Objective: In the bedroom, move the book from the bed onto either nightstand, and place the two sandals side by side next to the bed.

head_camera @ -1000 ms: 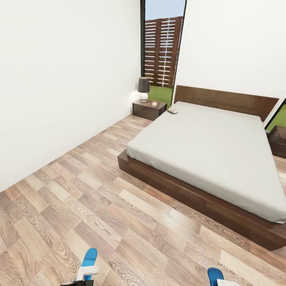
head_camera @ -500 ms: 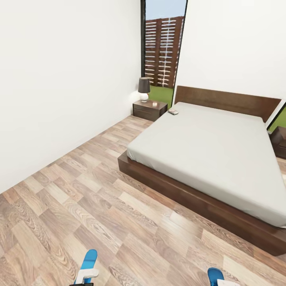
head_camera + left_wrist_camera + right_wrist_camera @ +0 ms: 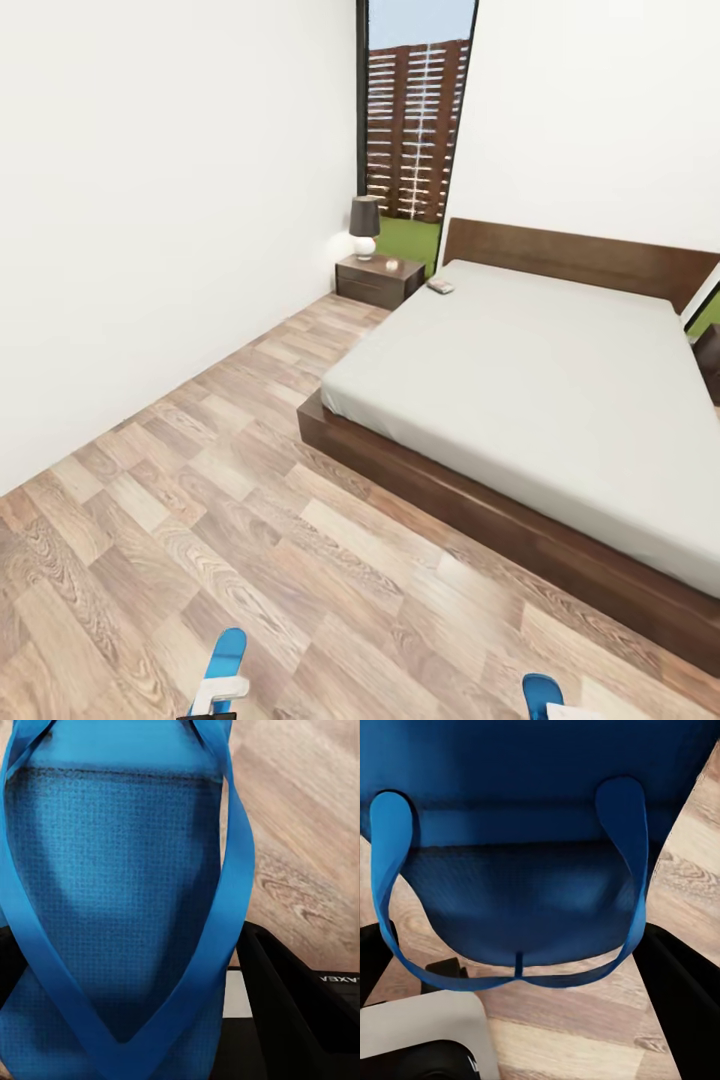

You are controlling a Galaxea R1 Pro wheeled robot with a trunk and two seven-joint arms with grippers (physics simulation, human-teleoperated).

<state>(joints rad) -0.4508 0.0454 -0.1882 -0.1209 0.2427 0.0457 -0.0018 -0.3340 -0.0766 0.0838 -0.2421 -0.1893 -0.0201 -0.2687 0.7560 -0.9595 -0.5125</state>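
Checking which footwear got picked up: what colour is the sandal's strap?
Bright blue, matching the sole. The left wrist view shows the sandal's strap best.

A bright blue sandal sits close before the camera, its textured sole facing the lens and its thin blue straps looping out from both sides to meet at a single point. Black gripper fingers flank it on either side, closed on the sandal. Behind lies the light wood-plank floor. A white piece of the arm shows near one finger.
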